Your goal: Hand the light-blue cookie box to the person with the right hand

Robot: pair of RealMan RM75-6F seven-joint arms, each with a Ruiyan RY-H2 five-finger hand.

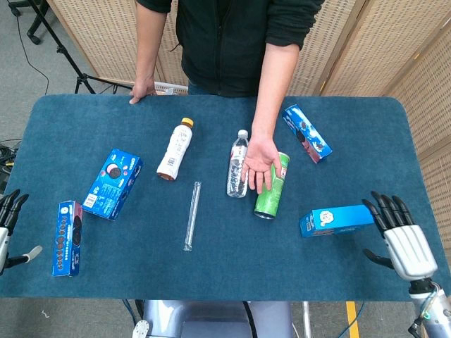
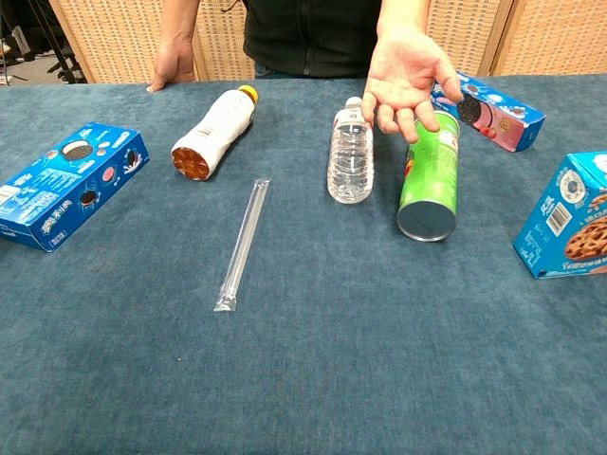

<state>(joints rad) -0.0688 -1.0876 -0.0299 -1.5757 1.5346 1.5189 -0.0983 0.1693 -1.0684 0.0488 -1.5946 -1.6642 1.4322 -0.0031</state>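
The right hand (image 1: 403, 239) hovers at the near right corner of the worktop (image 1: 211, 267), fingers spread and pointing away from the robot, holding nothing. Just to its left, close but apart from the fingertips, stands the light-blue cookie box (image 1: 336, 220), on edge on the cloth with its long side running left to right; the chest view catches only its end at the right edge (image 2: 567, 216). Farther off, toward the middle, the person's open palm (image 1: 259, 163) waits above a green can (image 1: 272, 186) and a clear water bottle (image 1: 238, 166), both lying on their sides.

This looks like the reach, with the grasp not yet made. The next move calls for bringing the hand over the box's right end, closing across its narrow width, then lifting and carrying it far and left to the waiting palm without brushing the can.

The left hand (image 1: 8, 222) sits at the near left edge, fingers apart, empty.
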